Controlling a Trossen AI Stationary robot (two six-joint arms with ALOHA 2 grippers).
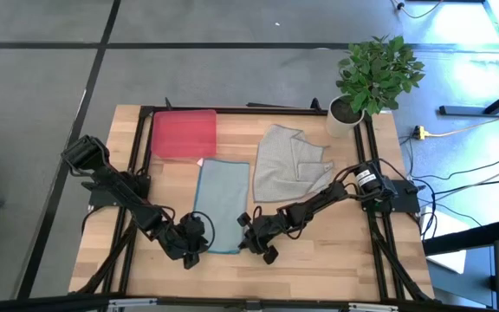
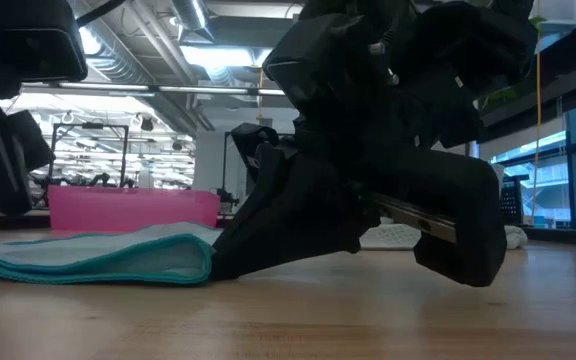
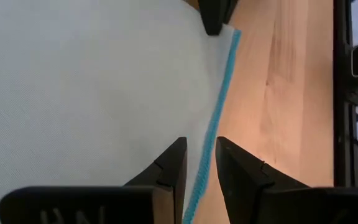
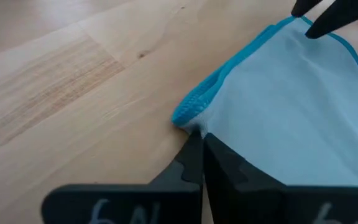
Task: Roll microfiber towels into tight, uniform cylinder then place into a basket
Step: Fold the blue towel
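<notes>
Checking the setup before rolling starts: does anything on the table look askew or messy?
Yes. The grey towel beside the red tray lies crumpled, with a corner folded over, not flat like the blue towel. The right claw is shut on the blue towel's bunched-up corner; the left claw straddles its edge.
</notes>
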